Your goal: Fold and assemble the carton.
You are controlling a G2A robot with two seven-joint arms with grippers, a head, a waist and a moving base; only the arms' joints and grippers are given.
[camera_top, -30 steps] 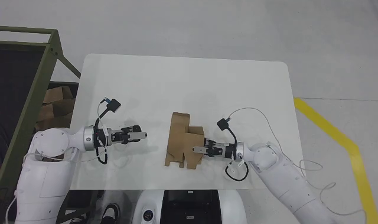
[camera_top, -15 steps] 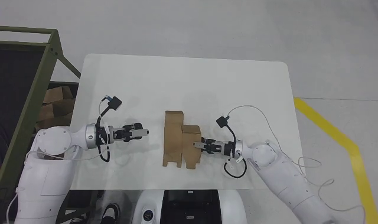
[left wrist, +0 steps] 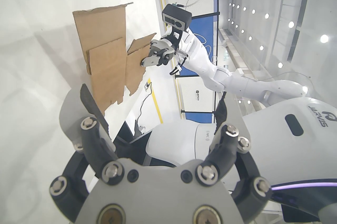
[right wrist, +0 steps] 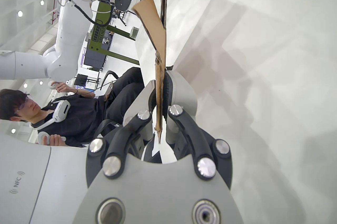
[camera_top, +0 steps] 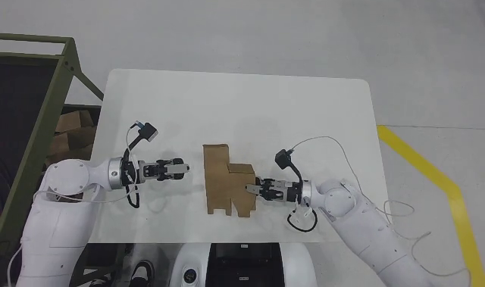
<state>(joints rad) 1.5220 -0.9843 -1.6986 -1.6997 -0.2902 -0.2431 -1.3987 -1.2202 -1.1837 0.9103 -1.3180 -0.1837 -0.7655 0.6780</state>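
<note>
A flat brown carton (camera_top: 225,181) is held unfolded above the front middle of the white table (camera_top: 242,105); the left wrist view sees the carton (left wrist: 105,51) from its left side. My right gripper (camera_top: 251,188) is shut on the carton's right edge flap, and its wrist view has the cardboard (right wrist: 158,59) pinched edge-on between the fingers (right wrist: 147,96). The same gripper (left wrist: 147,58) appears farther off in the left wrist view. My left gripper (camera_top: 184,167) stands open a short way left of the carton, with nothing in it.
An olive-green frame (camera_top: 64,60) stands off the table's left side, with cardboard boxes (camera_top: 72,132) below it. A yellow floor line (camera_top: 424,166) runs to the right. The far half of the table is bare.
My right gripper holds the carton up off the table and has moved it a little leftward, toward the left gripper. The left gripper has barely moved.
</note>
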